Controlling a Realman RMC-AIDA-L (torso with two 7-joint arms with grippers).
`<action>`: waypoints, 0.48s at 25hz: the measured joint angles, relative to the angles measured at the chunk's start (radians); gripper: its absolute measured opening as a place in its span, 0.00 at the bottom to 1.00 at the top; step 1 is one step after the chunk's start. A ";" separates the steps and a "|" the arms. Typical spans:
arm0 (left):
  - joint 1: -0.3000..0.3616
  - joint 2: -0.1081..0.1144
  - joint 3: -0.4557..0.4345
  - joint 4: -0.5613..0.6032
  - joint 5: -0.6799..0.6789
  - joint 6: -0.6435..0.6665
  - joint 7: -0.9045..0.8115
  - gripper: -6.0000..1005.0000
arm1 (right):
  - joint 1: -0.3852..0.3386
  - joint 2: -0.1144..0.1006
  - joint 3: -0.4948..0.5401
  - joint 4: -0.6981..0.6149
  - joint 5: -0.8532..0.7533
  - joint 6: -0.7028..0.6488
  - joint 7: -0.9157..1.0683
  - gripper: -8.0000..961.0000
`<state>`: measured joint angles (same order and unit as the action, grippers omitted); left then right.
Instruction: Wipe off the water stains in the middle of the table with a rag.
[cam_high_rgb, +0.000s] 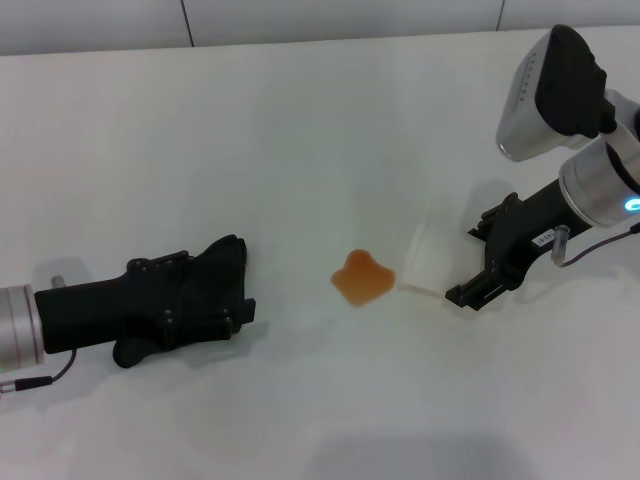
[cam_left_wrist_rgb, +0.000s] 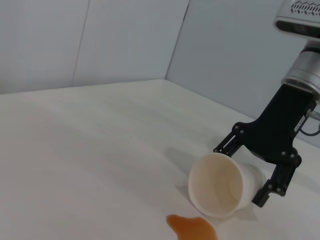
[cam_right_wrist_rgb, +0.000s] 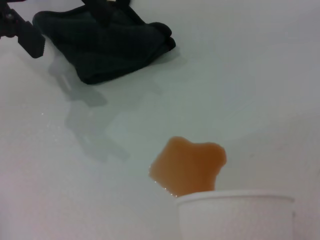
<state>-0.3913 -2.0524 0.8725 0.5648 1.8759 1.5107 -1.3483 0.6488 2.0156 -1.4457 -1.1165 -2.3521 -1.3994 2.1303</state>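
Observation:
The water stains (cam_high_rgb: 362, 279) form an orange-brown lobed blot in the middle of the white table (cam_high_rgb: 300, 120). They also show in the left wrist view (cam_left_wrist_rgb: 192, 227) and the right wrist view (cam_right_wrist_rgb: 190, 165). The black rag (cam_high_rgb: 228, 258) lies crumpled on the table to the left of the blot, also in the right wrist view (cam_right_wrist_rgb: 110, 45). My left gripper (cam_high_rgb: 215, 295) rests on the rag. My right gripper (cam_high_rgb: 470, 270) is shut on a whitish plastic cup (cam_high_rgb: 424, 262) tipped on its side, mouth toward the blot, and it also shows in the left wrist view (cam_left_wrist_rgb: 250, 167).
The cup (cam_left_wrist_rgb: 220, 185) lies right beside the blot's right edge, low over the table. It fills the near edge of the right wrist view (cam_right_wrist_rgb: 235, 217). A pale wall stands behind the table's far edge (cam_high_rgb: 300, 20).

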 joint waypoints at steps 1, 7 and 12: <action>0.000 0.000 0.000 0.000 0.000 0.000 0.000 0.86 | 0.000 0.000 -0.002 0.000 -0.001 0.000 0.000 0.86; -0.001 0.000 0.000 0.002 0.000 0.000 0.000 0.85 | 0.001 0.000 -0.006 0.001 -0.001 -0.005 0.000 0.85; -0.001 0.000 0.000 0.004 0.000 0.000 0.000 0.85 | 0.002 0.000 -0.007 0.000 0.002 -0.008 0.000 0.77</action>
<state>-0.3927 -2.0524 0.8721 0.5686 1.8759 1.5109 -1.3483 0.6504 2.0155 -1.4528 -1.1169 -2.3506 -1.4072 2.1307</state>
